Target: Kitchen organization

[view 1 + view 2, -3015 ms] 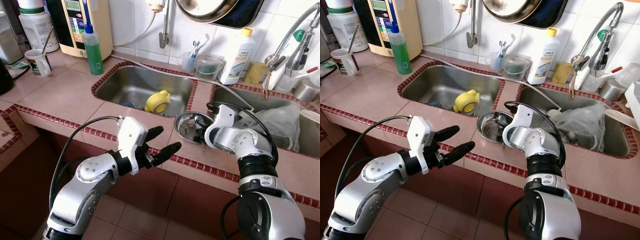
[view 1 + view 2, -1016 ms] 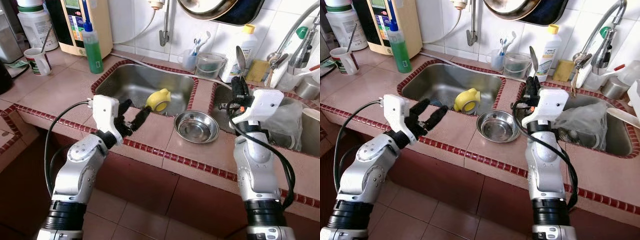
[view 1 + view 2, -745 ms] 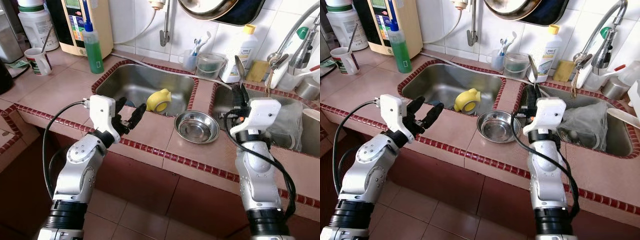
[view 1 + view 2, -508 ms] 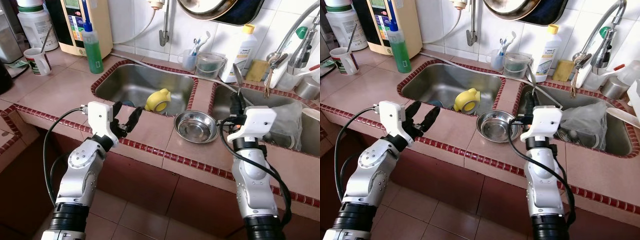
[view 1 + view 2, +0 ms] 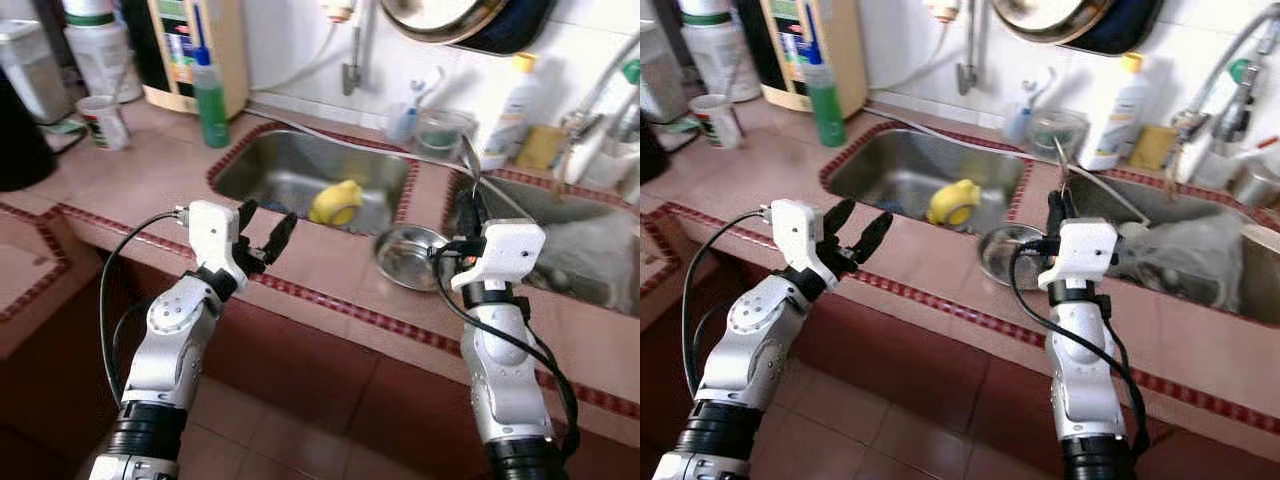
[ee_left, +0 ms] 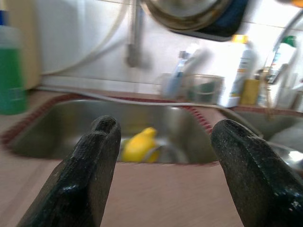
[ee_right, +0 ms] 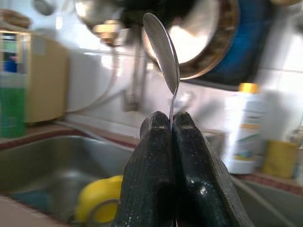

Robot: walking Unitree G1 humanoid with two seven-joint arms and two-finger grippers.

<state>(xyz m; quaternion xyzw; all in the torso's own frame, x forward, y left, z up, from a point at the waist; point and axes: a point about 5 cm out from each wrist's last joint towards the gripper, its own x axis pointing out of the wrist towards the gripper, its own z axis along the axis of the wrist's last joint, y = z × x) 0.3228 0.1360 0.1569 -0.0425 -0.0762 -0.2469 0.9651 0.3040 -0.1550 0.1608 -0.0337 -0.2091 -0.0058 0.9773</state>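
1. The right tool (image 7: 171, 124) is pinching a thin steel spoon (image 7: 163, 45) upright by its handle above the table (image 5: 150, 185) — light, stiff, slippery.
2. The left tool (image 5: 264, 233) is hovering, fingers spread.

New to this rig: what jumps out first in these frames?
The right claw stands raised over the counter edge beside the right-hand sink, shut on a metal spoon whose bowl points up. The left claw hovers open over the tiled counter in front of the left sink, where a yellow object lies. A steel bowl sits on the ledge between the two sinks.
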